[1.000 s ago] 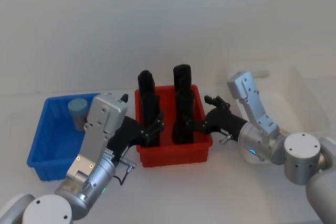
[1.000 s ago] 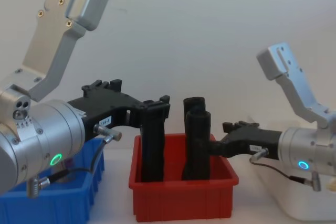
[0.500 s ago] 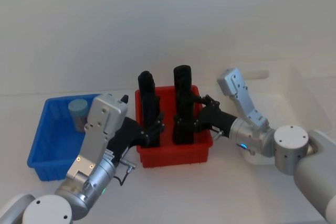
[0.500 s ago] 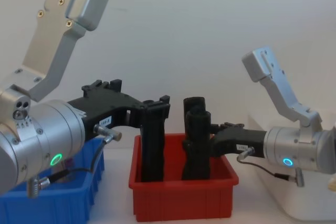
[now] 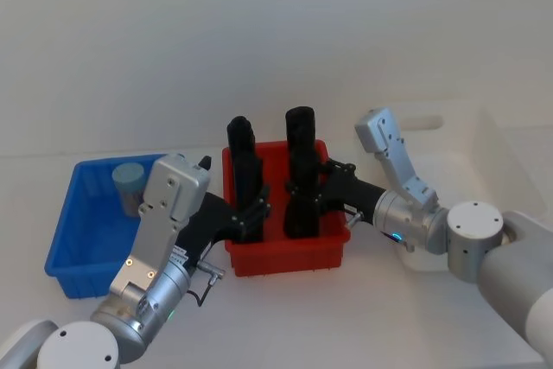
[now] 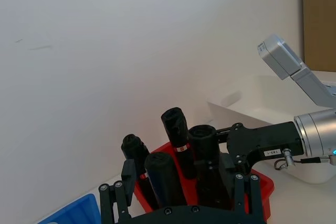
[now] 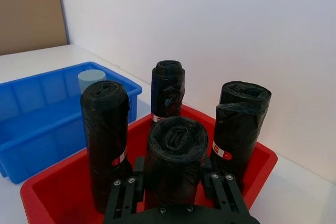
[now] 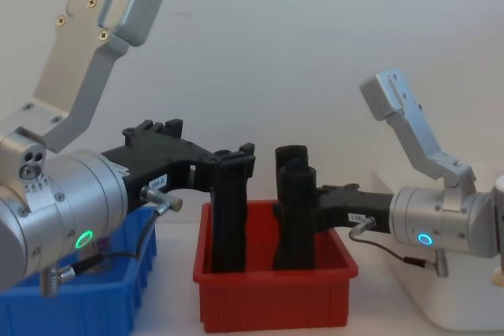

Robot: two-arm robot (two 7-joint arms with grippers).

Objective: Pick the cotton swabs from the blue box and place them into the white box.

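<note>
White bench: your left pincer (image 5: 256, 210) is open around a black roll (image 5: 244, 174) in the red bin (image 5: 285, 257), right pincer (image 5: 313, 197) clamps another roll (image 5: 300, 170) at 3 o'clock.

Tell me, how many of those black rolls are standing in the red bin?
4, all upright in the red bin: one roll nearest the blue bin, one between the right claw's fingers, one at the back, one on the far side.

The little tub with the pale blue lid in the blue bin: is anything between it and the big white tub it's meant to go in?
Yes. The red plastic bin of tall black rolls sits between the blue bin and the white tub, with both grippers at those rolls.
</note>
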